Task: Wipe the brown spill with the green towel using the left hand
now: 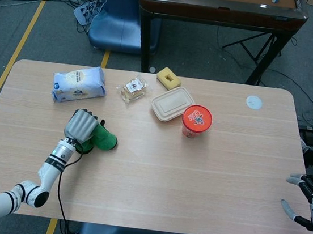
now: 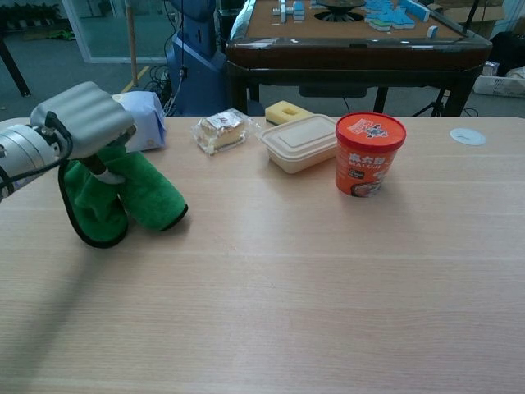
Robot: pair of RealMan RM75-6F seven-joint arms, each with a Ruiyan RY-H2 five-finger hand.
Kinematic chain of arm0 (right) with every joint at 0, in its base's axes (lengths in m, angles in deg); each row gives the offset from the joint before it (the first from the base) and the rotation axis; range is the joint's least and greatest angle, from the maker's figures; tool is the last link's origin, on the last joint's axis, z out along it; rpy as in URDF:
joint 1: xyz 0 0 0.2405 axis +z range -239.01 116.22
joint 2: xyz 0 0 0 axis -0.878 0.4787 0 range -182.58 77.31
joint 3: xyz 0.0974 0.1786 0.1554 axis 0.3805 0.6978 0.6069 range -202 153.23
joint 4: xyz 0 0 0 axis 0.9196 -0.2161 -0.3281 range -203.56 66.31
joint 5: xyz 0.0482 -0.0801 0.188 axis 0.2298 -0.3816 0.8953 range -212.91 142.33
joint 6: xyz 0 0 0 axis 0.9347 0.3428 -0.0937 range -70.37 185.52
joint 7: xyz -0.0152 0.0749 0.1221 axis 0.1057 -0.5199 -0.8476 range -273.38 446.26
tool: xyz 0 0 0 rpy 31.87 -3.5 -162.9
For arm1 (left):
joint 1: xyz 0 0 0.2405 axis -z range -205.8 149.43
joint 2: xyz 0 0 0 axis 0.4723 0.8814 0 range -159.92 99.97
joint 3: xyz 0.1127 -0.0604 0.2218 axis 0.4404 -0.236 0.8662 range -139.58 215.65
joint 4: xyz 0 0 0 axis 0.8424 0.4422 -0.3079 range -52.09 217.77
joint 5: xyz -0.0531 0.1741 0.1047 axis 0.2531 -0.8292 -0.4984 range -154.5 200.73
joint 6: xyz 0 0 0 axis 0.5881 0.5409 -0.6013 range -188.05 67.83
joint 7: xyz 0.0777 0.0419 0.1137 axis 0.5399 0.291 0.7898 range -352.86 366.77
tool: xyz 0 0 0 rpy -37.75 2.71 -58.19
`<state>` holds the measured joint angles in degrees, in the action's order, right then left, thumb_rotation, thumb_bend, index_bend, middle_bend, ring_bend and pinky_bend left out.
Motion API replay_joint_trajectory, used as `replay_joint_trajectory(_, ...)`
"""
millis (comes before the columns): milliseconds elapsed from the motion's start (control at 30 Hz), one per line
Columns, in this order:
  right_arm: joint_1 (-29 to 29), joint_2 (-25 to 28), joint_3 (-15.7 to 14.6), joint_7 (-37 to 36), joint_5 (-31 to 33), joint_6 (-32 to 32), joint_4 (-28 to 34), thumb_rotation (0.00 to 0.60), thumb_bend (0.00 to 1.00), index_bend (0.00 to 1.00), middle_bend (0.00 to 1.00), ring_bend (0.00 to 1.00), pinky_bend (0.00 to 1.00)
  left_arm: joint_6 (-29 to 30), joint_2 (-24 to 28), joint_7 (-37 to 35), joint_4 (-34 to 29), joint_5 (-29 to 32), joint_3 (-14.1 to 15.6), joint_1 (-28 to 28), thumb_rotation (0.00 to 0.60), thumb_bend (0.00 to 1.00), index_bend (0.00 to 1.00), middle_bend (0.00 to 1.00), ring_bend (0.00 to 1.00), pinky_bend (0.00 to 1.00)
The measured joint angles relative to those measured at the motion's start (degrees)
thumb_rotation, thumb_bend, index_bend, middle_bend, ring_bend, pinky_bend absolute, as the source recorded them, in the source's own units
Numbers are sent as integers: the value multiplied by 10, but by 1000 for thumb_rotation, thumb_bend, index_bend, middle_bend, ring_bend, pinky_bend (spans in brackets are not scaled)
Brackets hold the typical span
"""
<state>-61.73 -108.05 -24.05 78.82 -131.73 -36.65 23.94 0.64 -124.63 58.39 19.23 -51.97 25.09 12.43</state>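
The right hand [image 1: 309,201] sits nearest, at the desk's [image 2: 328,279] near right corner, well apart from everything; its fingers are spread and hold nothing.

Further in, the left hand [image 2: 82,119] has its fingers curled over the top of the green towel [image 2: 123,193] and holds it bunched. In the chest view the towel hangs below the fingers with its lower folds touching or just above the desk; which of the two cannot be told. No brown spill shows in either view, neither under the towel nor on the bare wood around it, so its place cannot be told.

Beyond the fingers and just to their left lies the white and blue packet [image 1: 79,83], partly hidden behind the hand in the chest view. To the right of the fingers, toward the far edge, stand the wrapped cake slice [image 2: 220,130], the beige lidded box [image 2: 300,142], the yellow block [image 2: 284,110] and the orange cup [image 2: 370,153].

Judged from this, the step in hand is the carrying pass with the towel gripped. The next move calls for setting the towel down on the desk just short of the packet and letting go.
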Motion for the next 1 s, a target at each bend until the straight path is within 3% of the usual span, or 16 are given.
replay_joint_trajectory(67,0,0,0,0,0,0,0,600,329,342,323,250,317,6,4,-16,3,5,-8,2,600,137,570,616,607,877)
replay_joint_trajectory(100,0,0,0,0,1,1,0,600,329,342,323,250,317,8,5,-24,5,7,-11,3,600,137,518,574,586,876)
replay_joint_trajectory(200,1,0,1,0,0,2,0,600,330,342,323,250,317,10,6,-56,13,19,-19,3,600,137,157,320,393,774)
replay_joint_trajectory(267,2,0,1,0,0,3,0,600,330,343,323,250,317,8,6,-69,13,38,-25,2,600,126,15,128,239,630)
replay_joint_trajectory(367,4,0,1,0,0,6,1,600,329,343,323,250,317,-2,9,-74,0,74,-33,-1,600,87,0,1,46,380)
replay_joint_trajectory(467,6,0,2,0,0,7,1,600,329,343,323,250,317,-19,21,-83,-36,110,-41,-5,600,70,0,0,0,262)
replay_joint_trajectory(733,13,0,3,0,2,20,1,600,329,342,323,250,317,-26,77,-128,-152,157,-49,-25,600,71,0,0,0,252)
replay_joint_trajectory(1000,27,-2,1,0,2,46,0,600,329,343,323,250,317,41,126,-229,-216,97,-14,-82,600,72,0,0,4,252)
